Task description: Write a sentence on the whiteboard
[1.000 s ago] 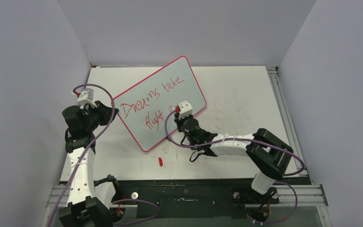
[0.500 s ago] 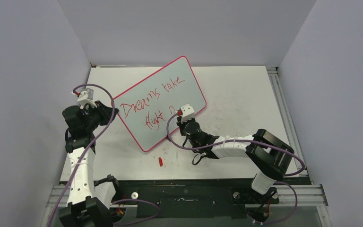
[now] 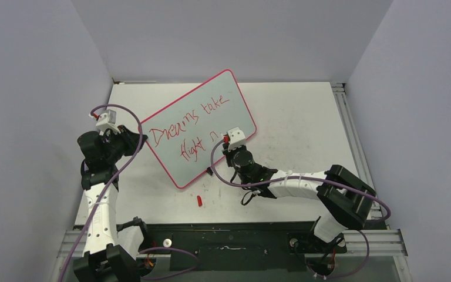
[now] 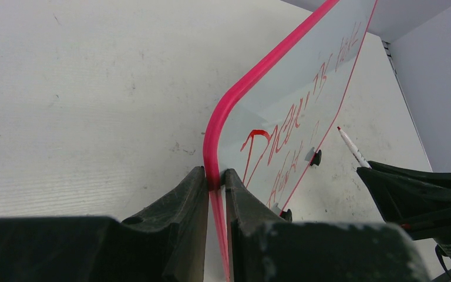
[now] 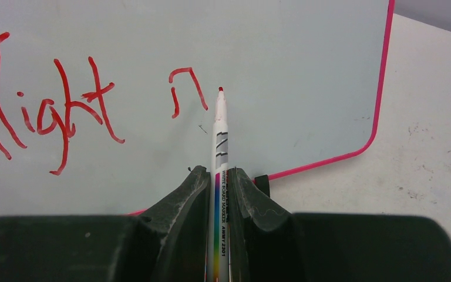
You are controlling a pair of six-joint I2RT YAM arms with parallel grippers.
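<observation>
The whiteboard (image 3: 173, 157) stands tilted on the table, glossy pale with a pink rim and red writing, "Dreams take flight" plus one new letter. My left gripper (image 3: 138, 138) is shut on its left rim, and the pink edge (image 4: 214, 141) sits pinched between the fingertips of that gripper (image 4: 214, 174). My right gripper (image 3: 229, 148) is by the board's lower right part, shut on a white marker (image 5: 219, 135). The marker's red tip points at the whiteboard (image 5: 293, 53) just right of the last stroke. Whether the tip touches the surface cannot be told.
A small red marker cap (image 3: 199, 201) lies on the table near the front edge, below the board. Two black clip feet (image 4: 315, 157) stick out on the board's lower edge. Grey walls enclose the table on three sides.
My right gripper has moved slightly right with the marker, uncovering a new red stroke after "flight". The left arm and the board have not moved.
</observation>
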